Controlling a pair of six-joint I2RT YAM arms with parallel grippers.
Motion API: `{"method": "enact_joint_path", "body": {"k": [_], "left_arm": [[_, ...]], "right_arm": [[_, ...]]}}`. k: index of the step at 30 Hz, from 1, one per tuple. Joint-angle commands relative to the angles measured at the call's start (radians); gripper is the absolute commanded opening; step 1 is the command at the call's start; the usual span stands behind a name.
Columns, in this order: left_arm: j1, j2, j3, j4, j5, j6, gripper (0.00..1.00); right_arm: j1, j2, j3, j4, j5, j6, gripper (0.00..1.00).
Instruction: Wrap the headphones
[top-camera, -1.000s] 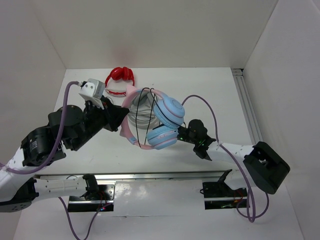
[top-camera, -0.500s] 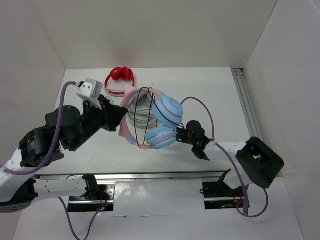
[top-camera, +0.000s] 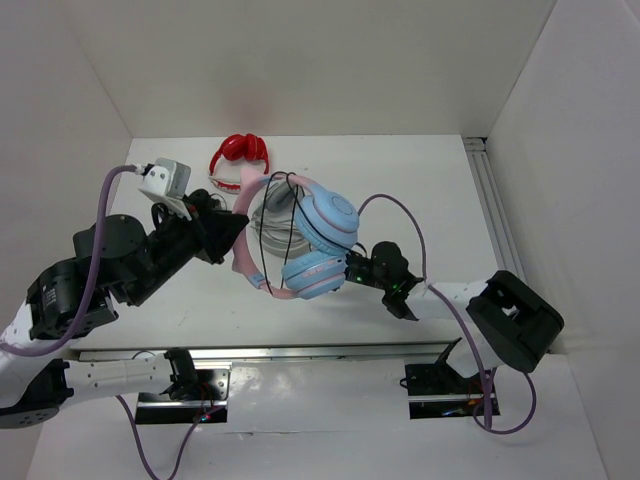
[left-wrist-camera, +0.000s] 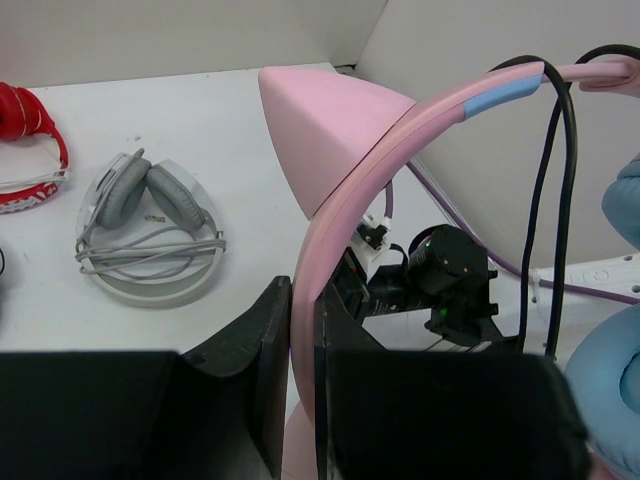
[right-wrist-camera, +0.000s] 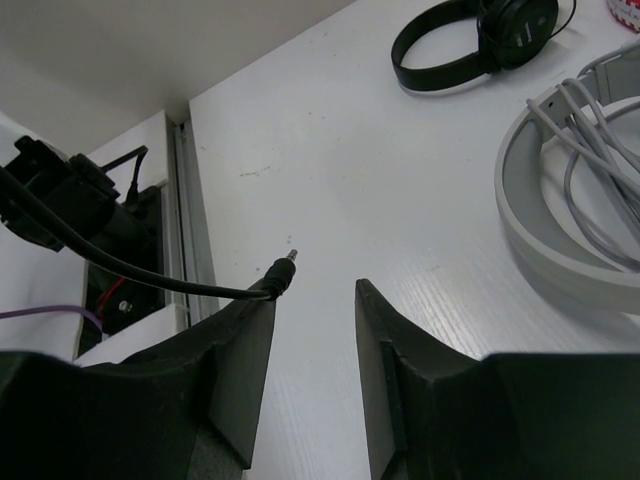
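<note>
While the left gripper (left-wrist-camera: 303, 310) pinches the headphones (top-camera: 325, 215) by the headband (left-wrist-camera: 400, 140), the half-open right gripper (right-wrist-camera: 315, 300) should centre the cable plug (right-wrist-camera: 284, 268) between its fingers before closing

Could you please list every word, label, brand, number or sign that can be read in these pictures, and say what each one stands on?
Legible text: none in any view.
The headphones: no lettering shows on the pink headband or the blue cups.
Grey headphones: no mark can be read.
Red headphones: the white patches on the band are too small and blurred to read.
Black headphones: no mark can be read.
</note>
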Motion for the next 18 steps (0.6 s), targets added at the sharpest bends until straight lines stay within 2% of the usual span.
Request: {"method": "enact_joint_path", "body": {"k": [1,3,8,13,15,18], "left_arm": [[-0.004,-0.022,0.043,0.15,-0.021,-0.061,0.0],[-0.004,-0.022,0.043,0.15,-0.021,-0.061,0.0],[-0.004,-0.022,0.023,0.15,-0.042,-0.07,0.0],[-0.004,-0.033,0.012,0.15,-0.052,-0.079,0.0],[-0.004,-0.033,0.012,0.15,-0.052,-0.079,0.0],[-0.004,-0.033,0.012,0.15,-0.052,-0.079,0.0]], "right_arm": [[0.019,0.012,0.013,0.111,0.004,0.004,0.46],[0.029,0.012,0.013,0.124,0.004,0.004,0.54],[0.053,-0.002,0.013,0.133,-0.005,0.013,0.56],[0.092,-0.037,0.032,0.102,0.042,-0.008,0.56],[0.092,-0.037,0.032,0.102,0.042,-0.017,0.5],[0.101,-0.037,0.032,0.114,0.052,-0.017,0.5]]}}
